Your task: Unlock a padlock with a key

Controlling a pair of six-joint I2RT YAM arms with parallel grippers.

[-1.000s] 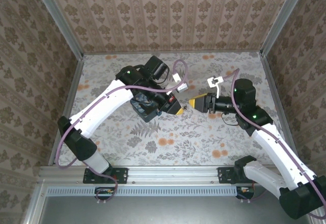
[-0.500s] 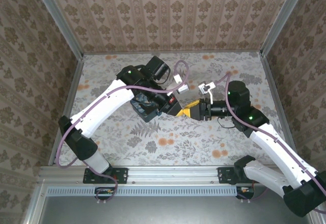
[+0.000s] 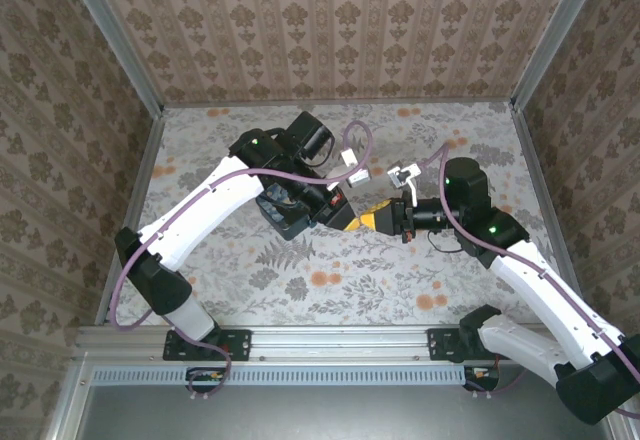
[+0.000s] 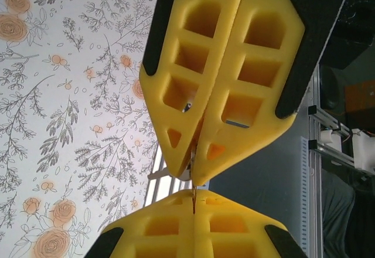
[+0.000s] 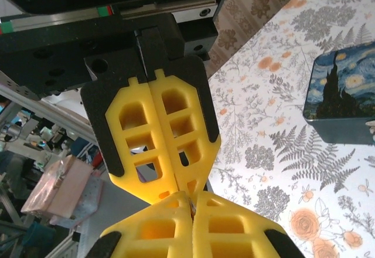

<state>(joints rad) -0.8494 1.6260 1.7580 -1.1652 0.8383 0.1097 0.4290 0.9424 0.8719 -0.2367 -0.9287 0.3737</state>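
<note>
My two yellow-fingered grippers meet tip to tip above the middle of the table. The left gripper points right and is shut. Its own fingertips pinch something small and thin that I take for the key, almost wholly hidden. The right gripper points left and is shut too. A thin metal sliver, apparently the key, runs from its tip into the cleft of the left gripper. In the right wrist view a small metal piece sits between the right gripper's pads.
The square box with the starry-night painting lies on the floral tabletop under the left forearm. Patterned walls enclose the table on three sides. A metal rail runs along the near edge.
The right gripper has moved left and closed the gap until its tip touches the left gripper's tip. The left arm has stayed almost still.
</note>
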